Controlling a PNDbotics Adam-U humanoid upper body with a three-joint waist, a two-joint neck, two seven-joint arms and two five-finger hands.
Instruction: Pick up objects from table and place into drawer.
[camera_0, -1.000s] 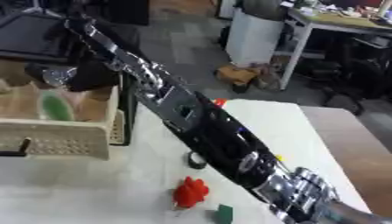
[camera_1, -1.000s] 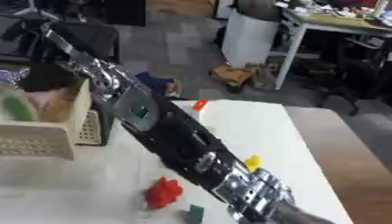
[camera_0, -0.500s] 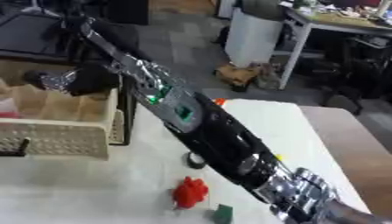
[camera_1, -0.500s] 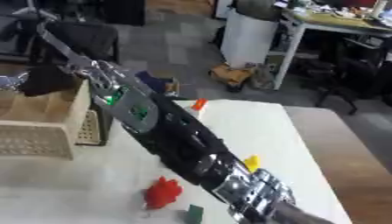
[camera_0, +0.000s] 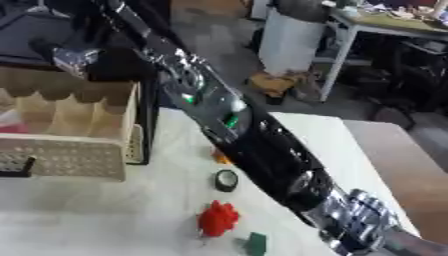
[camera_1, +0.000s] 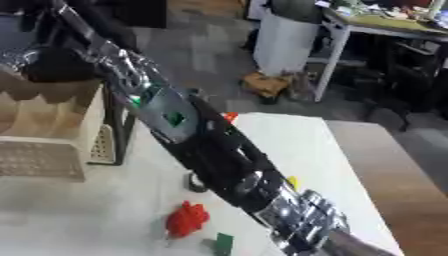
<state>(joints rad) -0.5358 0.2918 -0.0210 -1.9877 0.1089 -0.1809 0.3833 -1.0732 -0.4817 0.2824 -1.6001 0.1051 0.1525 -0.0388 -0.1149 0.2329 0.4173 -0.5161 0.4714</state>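
White worktop (camera_0: 105, 210) fills the lower part of both views, with a grey floor, a white cabinet and cluttered desks beyond its far edge. At the worktop's left edge stands the drawer (camera_0: 70, 130), a pale plastic box with a perforated front and scalloped dividers; something red shows just inside its left end, too cut off to make out. The right arm (camera_0: 254, 145) comes in from the lower right corner and runs diagonally across the worktop toward the far left, black with silver joints and small green lights. Its right hand (camera_0: 74, 57) hangs above the far side of the drawer, silvery and blurred, so whether its fingers are spread or curled cannot be told. On the worktop near the front edge lies a spiky red object (camera_0: 218, 218), with a small green block (camera_0: 255, 243) just beside it toward the front. A black round ring (camera_0: 226, 180) lies behind the red one, close beside the arm, and an orange piece (camera_1: 229, 117) shows at the arm's far side.
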